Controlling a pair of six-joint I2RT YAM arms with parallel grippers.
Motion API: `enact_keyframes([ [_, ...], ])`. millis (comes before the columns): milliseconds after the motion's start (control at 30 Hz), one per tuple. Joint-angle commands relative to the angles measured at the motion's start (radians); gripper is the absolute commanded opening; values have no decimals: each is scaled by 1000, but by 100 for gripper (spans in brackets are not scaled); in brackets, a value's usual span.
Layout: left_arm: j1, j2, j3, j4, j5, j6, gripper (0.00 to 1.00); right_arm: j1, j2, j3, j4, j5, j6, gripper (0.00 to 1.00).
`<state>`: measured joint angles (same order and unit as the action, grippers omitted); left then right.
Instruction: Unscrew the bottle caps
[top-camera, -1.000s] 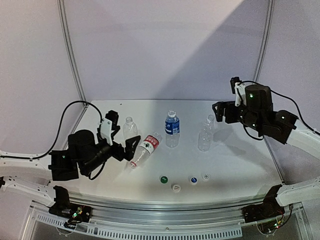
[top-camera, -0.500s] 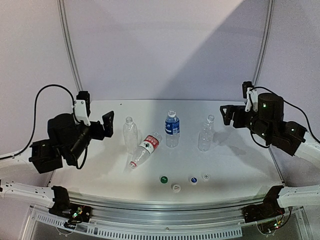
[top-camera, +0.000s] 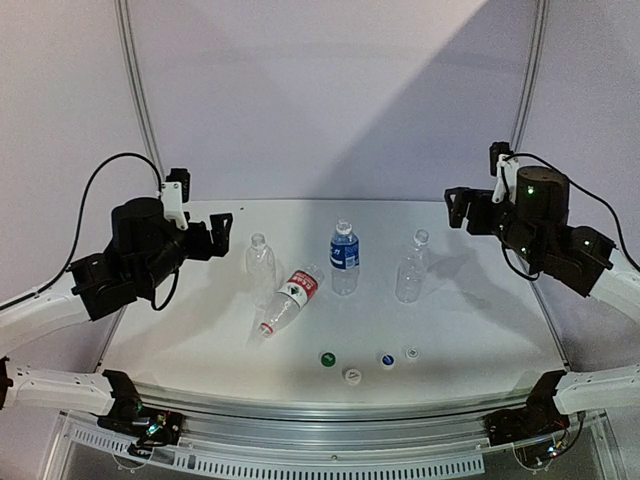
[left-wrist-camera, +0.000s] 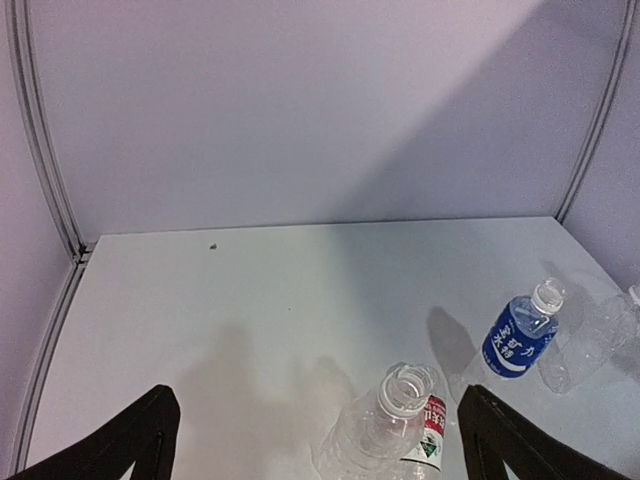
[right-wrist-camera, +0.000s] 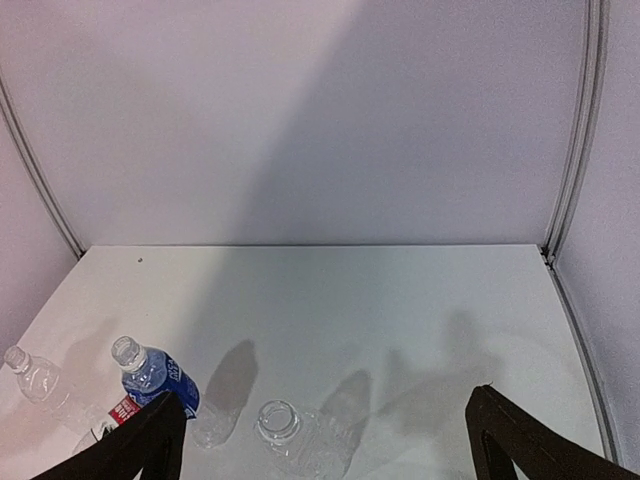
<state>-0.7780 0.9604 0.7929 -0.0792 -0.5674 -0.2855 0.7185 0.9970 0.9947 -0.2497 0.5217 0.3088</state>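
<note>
One white surface (top-camera: 480, 320) carries everything here, and both arms hang well above it. The left arm (top-camera: 130, 260) is up at the left edge, left fingers (left-wrist-camera: 135, 440) spread wide with nothing between them. The right arm (top-camera: 545, 225) is up at the right edge, right fingers (right-wrist-camera: 520, 440) spread and empty too.

On to the bottles. The blue-label bottle (top-camera: 344, 255) stands upright mid-surface. The red-label bottle (top-camera: 288, 300) lies on its side just left of it, neck toward the near edge. One unlabelled bottle (top-camera: 260, 258) stands behind that. The other unlabelled bottle (top-camera: 410, 268) is off to the right, possibly leaning, though that is hard to judge from above.

All four caps lie loose in a cluster near the front: green cap (top-camera: 327, 357), white cap (top-camera: 352, 375), blue cap (top-camera: 386, 359), pale cap (top-camera: 411, 352).
</note>
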Motion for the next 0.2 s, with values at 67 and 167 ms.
enact_keyframes([
  [67, 26, -9, -45, 58, 57, 5, 99, -2, -51, -51, 22, 29, -14, 99],
  [167, 26, -28, -52, 61, 57, 8, 99, -2, -54, -57, 26, 26, -16, 99],
])
